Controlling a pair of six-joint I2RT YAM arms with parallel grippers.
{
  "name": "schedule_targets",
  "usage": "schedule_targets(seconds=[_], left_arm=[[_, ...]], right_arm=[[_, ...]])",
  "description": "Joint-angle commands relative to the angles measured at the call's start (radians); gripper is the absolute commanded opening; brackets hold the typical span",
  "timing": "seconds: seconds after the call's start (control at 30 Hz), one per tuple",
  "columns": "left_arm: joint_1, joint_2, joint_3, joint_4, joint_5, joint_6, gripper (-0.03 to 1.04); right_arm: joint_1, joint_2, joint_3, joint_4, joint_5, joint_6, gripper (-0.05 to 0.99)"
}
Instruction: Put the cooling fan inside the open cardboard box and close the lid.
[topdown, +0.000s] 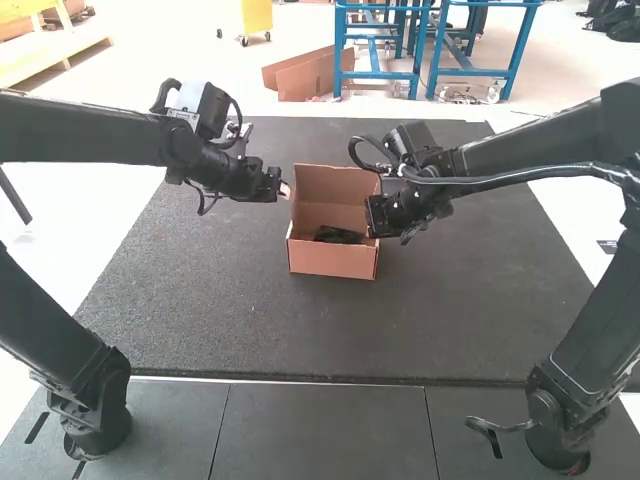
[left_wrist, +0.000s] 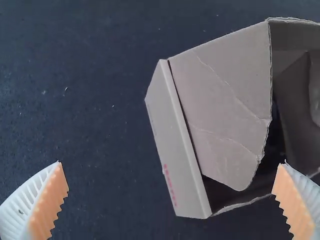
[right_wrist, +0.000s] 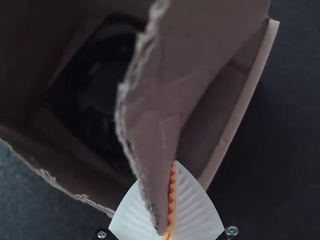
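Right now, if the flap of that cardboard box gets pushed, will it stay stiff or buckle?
Probably bends easily: the flap pinched by the right end effector has a ragged torn edge, and the other flap shows creases. The cardboard box looks light, so it may slide on the mat.

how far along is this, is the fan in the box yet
Done: the fan lies inside the box. In hand: the right gripper is shut on a torn side flap, and the left gripper is open beside the opposite flap. Left: the box is open on top, so folding the flaps in and closing it remains.
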Motion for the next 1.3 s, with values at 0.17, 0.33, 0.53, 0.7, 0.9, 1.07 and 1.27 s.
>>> schedule_targets(seconds=[0.17,0.33,0.53,0.7,0.9,1.07,1.27], left_arm=[[0.003,-0.089,-0.029,-0.024,0.005,-0.014,0.97],[0.023,-0.118,-0.025,-0.035,0.005,-0.014,0.97],[0.024,-0.133,0.001,-0.038,-0.004,-0.016,0.97],[0.03,-0.122,0.047,0.005,-0.054,-0.014,0.97],[0.032,-0.041,0.155,0.059,-0.128,-0.014,0.97],[0.029,0.065,0.276,0.077,-0.14,-0.012,0.97],[-0.008,0.181,0.389,0.082,-0.136,-0.009,0.97]], right_arm=[[0.014,-0.035,-0.009,-0.032,0.042,-0.041,-0.01],[0.006,-0.039,-0.006,-0.04,0.041,-0.033,0.11],[0.003,-0.057,0.049,-0.102,0.041,-0.019,0.9],[-0.005,-0.065,0.11,-0.158,0.031,-0.019,0.92],[-0.071,-0.106,0.175,-0.223,0.012,-0.013,0.92],[-0.127,-0.183,0.185,-0.266,-0.013,-0.012,0.92],[-0.187,-0.272,0.181,-0.321,-0.054,-0.013,0.92]])
